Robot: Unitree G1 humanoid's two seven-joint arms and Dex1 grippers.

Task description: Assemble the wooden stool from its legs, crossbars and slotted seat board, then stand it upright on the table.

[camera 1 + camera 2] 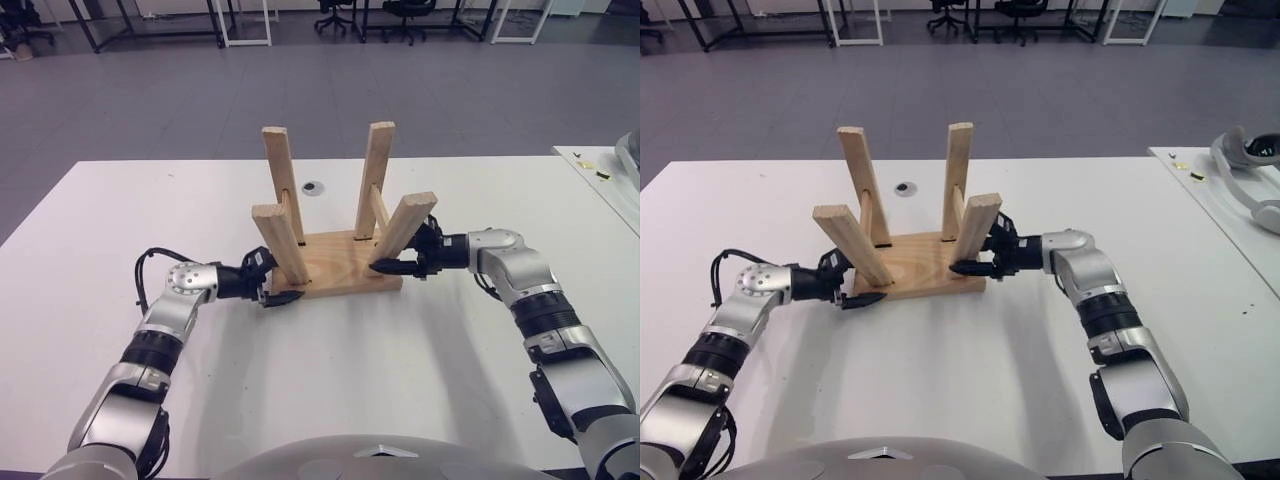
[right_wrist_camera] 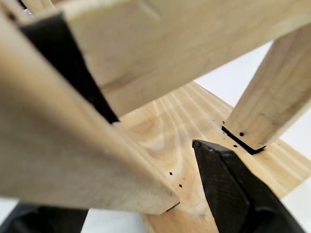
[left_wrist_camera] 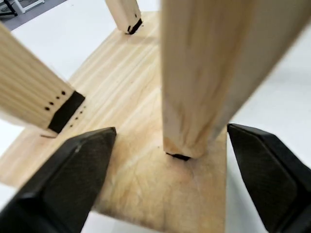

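Observation:
The wooden stool lies upside down mid-table, its seat board (image 1: pixel 335 262) flat and its legs pointing up. Crossbars (image 1: pixel 293 215) join the legs on each side. My left gripper (image 1: pixel 275 290) sits low at the board's near-left corner. It is open, its black fingers (image 3: pixel 73 170) standing either side of the near-left leg (image 3: pixel 204 73) with gaps showing. My right gripper (image 1: pixel 395 262) is at the base of the near-right leg (image 1: pixel 405 225), also open, and one finger (image 2: pixel 238 194) hovers over the board beside that leg.
A small grey round cable hole is set in the white table behind the stool. A second table at the right carries a white headset (image 1: pixel 1250 165). Bare tabletop (image 1: pixel 350 370) stretches in front of the stool and to both sides.

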